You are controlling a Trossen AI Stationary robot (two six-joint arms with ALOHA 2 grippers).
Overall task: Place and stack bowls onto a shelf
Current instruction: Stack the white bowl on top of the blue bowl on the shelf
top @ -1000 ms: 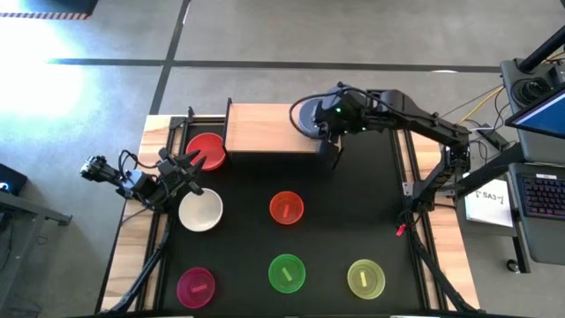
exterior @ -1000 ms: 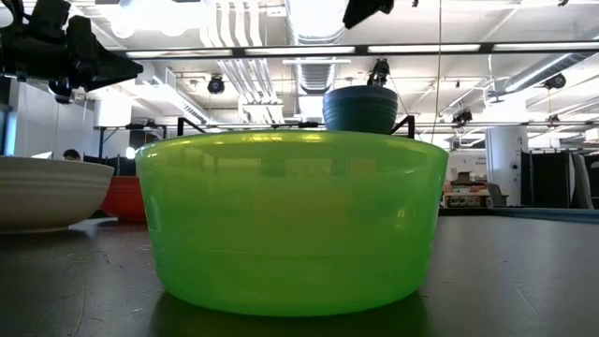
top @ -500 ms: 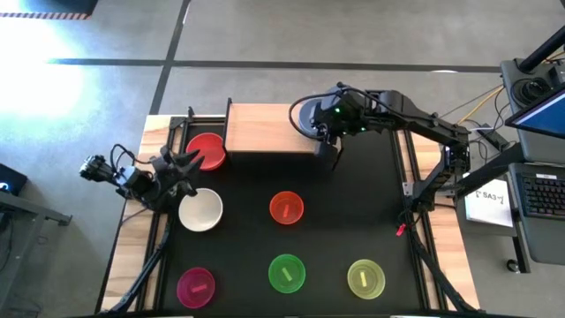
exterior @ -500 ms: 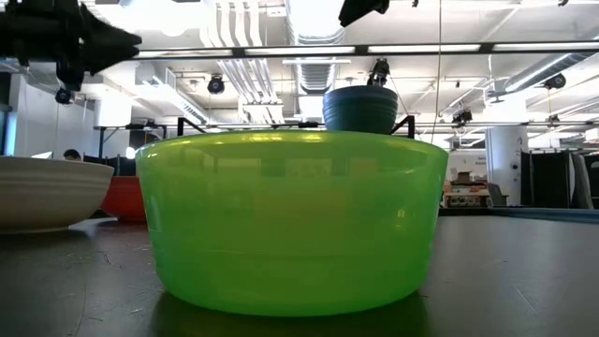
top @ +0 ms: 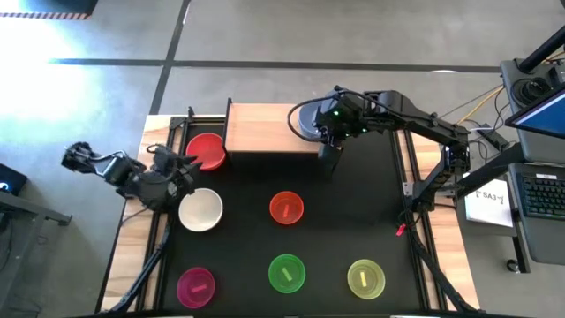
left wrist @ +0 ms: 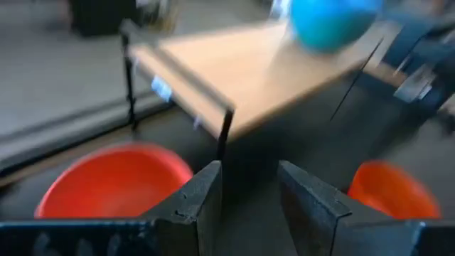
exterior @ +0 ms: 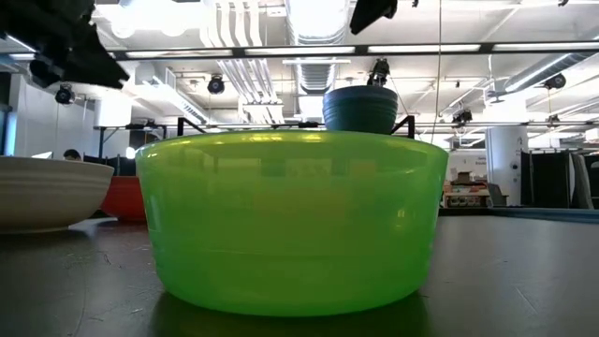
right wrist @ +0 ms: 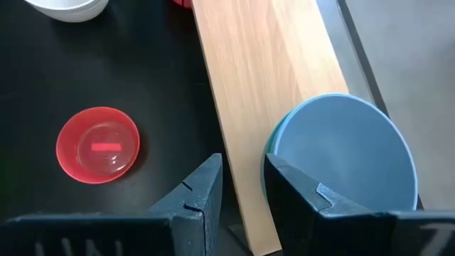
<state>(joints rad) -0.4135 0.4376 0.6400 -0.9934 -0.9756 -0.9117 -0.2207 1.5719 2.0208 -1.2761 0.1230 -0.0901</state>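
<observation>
Blue-grey round plastic bowl [top: 306, 117] nested in teal one on right end of light-wood shelf [top: 265, 129]. Right gripper [top: 328, 159] just beside, jaws narrow, empty. Left gripper [top: 188, 165] near red bowl [top: 206, 148], jaws narrow, empty.

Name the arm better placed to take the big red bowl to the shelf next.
Left. The left gripper hangs empty, fingers apart, between the red bowl and white bowl. The right gripper sits over the shelf's far end by the blue-grey bowl, farther from the red one.
</observation>
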